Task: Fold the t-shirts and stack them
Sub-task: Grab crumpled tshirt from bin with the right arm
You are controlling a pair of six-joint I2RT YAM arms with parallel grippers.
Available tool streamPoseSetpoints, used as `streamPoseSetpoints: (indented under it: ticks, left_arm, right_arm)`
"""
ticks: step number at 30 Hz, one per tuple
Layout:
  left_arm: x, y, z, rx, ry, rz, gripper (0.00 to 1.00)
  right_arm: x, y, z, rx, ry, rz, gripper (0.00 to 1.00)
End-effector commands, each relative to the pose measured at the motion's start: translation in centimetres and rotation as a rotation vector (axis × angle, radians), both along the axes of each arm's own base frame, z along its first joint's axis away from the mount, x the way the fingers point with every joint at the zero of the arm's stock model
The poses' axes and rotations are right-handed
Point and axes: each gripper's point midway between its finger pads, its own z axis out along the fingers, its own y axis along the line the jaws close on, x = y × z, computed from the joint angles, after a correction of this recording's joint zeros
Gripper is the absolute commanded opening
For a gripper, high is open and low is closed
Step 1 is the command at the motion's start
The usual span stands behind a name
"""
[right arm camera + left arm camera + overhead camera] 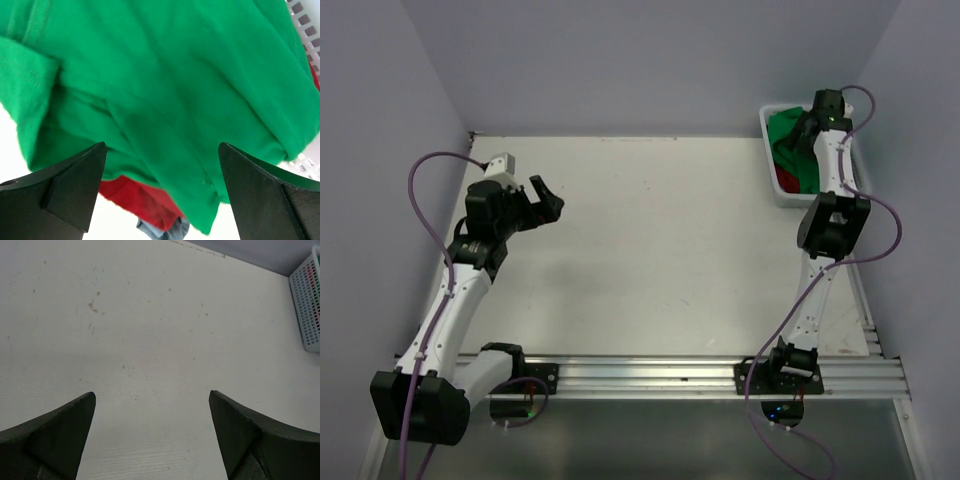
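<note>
A bright green t-shirt lies crumpled in the white mesh basket at the back right, on top of a red t-shirt. In the right wrist view the green t-shirt fills the frame, with the red t-shirt and a bit of grey-blue cloth below it. My right gripper is open, right over the green cloth, not closed on it. My left gripper is open and empty above the bare table at the left; in its wrist view the gripper has only table between the fingers.
The white table is walled at the back and both sides. The basket shows at the far right of the left wrist view. An aluminium rail carrying the arm bases runs along the near edge.
</note>
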Motion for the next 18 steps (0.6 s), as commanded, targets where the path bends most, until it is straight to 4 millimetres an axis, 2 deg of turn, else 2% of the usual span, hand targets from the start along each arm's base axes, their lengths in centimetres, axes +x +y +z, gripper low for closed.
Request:
streamPoseSetpoints:
  ticks: [1, 14, 16, 18]
  left_arm:
    - [-0.1, 0.6, 0.4, 0.028, -0.022, 0.014, 1.0]
    - [-0.5, 0.7, -0.3, 0.031, -0.005, 0.02, 1.0]
    - [-0.7, 0.7, -0.5, 0.032, 0.002, 0.021, 1.0]
    - [-0.8, 0.8, -0.6, 0.034, 0.002, 0.022, 1.0]
  right_arm:
    - [2.0, 0.1, 1.3, 0.053, -0.098, 0.02, 0.99]
    - [1.4, -1.0, -1.0, 0.058, -0.043, -0.016, 0.95]
    - [1.0, -1.4, -1.8, 0.05, -0.019, -0.033, 0.9]
    - [0.6, -1.6, -2.2, 0.051, -0.002, -0.04, 0.8]
